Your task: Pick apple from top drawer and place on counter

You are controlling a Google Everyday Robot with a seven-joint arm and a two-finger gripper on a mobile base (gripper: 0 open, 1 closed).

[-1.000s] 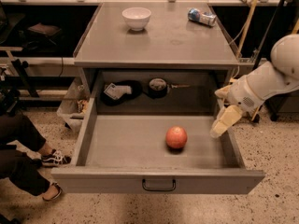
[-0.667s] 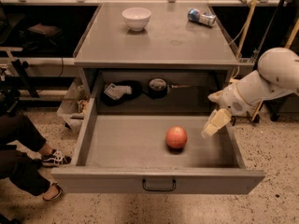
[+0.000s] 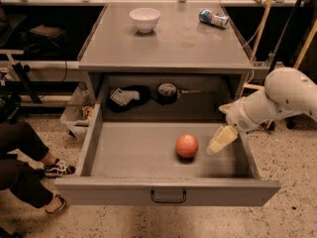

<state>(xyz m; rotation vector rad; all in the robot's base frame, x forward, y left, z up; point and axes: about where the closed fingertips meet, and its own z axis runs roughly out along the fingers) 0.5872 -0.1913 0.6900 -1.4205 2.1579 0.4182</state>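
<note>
Gripper, fully open, has moved from the right edge of the bench to just beside the round red-orange apple in the grey metal top drawer, grasp likely next.

Dim warm light, perhaps from overhead; soft shadows inside top drawer, around jaws at right.

Drawer wide open, apple sitting right of centre on its floor. Gripper hangs inside the drawer, just right of the apple, a gap between them. On the counter: bowl and a tipped can, well apart.
</note>
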